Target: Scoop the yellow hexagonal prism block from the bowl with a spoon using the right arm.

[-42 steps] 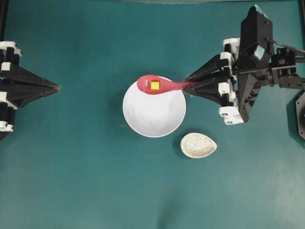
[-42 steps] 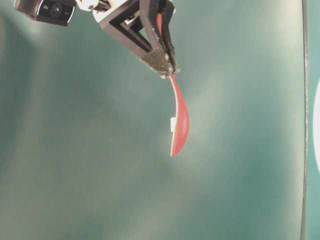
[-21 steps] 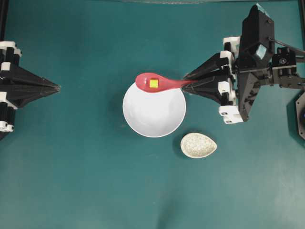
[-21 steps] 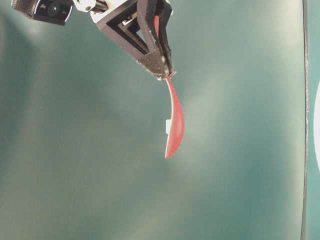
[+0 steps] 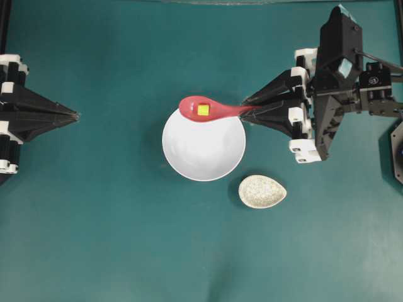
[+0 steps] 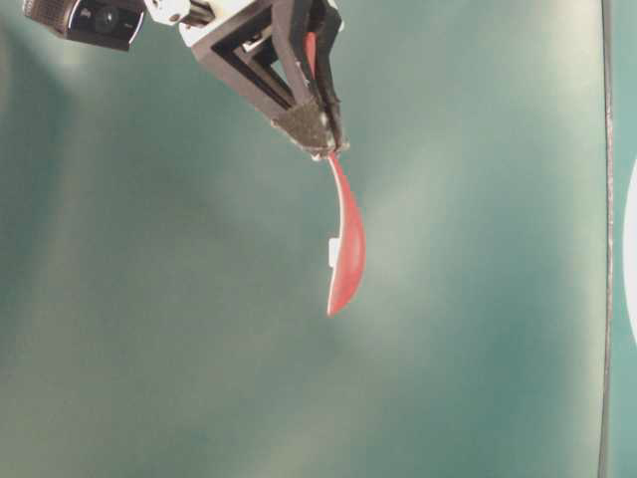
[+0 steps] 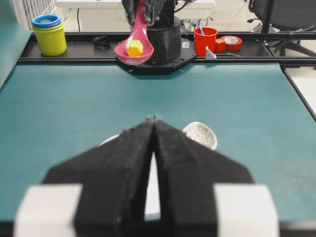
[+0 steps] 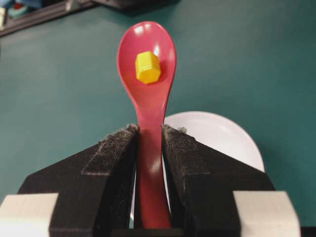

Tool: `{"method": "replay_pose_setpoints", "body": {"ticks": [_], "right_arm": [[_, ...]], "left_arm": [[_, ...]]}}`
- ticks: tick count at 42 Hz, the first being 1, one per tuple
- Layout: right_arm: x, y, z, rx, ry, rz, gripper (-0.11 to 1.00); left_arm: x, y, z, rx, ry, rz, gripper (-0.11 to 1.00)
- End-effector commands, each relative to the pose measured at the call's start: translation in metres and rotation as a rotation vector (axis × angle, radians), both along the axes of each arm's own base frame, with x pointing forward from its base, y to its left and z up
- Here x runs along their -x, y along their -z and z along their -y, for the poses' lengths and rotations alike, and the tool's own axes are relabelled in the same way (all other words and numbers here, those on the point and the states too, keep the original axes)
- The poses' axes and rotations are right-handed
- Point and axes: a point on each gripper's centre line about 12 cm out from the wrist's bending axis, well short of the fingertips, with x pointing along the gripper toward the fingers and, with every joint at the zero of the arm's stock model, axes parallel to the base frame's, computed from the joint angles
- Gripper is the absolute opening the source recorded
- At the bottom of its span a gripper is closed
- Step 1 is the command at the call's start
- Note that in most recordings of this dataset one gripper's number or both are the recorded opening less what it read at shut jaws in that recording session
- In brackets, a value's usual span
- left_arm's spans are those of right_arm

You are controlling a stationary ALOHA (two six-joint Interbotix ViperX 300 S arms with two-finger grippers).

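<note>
My right gripper (image 5: 247, 111) (image 8: 149, 129) (image 6: 323, 144) is shut on the handle of the pink-red spoon (image 5: 211, 111) (image 8: 148, 98) (image 6: 345, 249) (image 7: 136, 44). The yellow hexagonal prism block (image 5: 203, 109) (image 8: 147, 67) (image 7: 134, 48) lies in the spoon's scoop. The scoop hangs above the far rim of the white bowl (image 5: 203, 148) (image 8: 222, 138), which holds nothing. My left gripper (image 5: 77, 116) (image 7: 154, 120) rests shut at the left, well away from the bowl, with nothing between its fingers.
A small speckled spoon rest (image 5: 262, 191) (image 7: 200, 135) lies on the teal table just right of the bowl's near side. Beyond the table's far edge in the left wrist view stand stacked cups (image 7: 48, 34), a red cup (image 7: 205, 41) and red tape (image 7: 230, 43).
The spoon with the block rose a little and shifted toward the bowl's far rim during the first half second. Since then nothing has moved.
</note>
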Motion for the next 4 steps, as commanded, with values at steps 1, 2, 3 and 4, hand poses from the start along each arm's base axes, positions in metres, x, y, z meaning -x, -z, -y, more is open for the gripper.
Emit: {"method": "replay_pose_setpoints", "body": {"ticks": [1, 2, 3, 4], "right_arm": [[0.0002, -0.0139, -0.0006, 0.003, -0.003, 0.035, 0.23], [0.0004, -0.0131, -0.0007, 0.003, -0.003, 0.032, 0.23], [0.0001, -0.0126, -0.0006, 0.003, -0.003, 0.031, 0.23], [0.0001, -0.0126, -0.0006, 0.003, -0.003, 0.031, 0.23]], "left_arm": [[-0.0022, -0.0092, 0.0001, 0.002, 0.001, 0.02, 0.0], [-0.0022, -0.0092, -0.0002, 0.002, -0.001, 0.02, 0.0], [-0.0022, -0.0092, -0.0002, 0.002, -0.001, 0.02, 0.0], [-0.0022, -0.0092, 0.0001, 0.003, 0.001, 0.02, 0.0]]}}
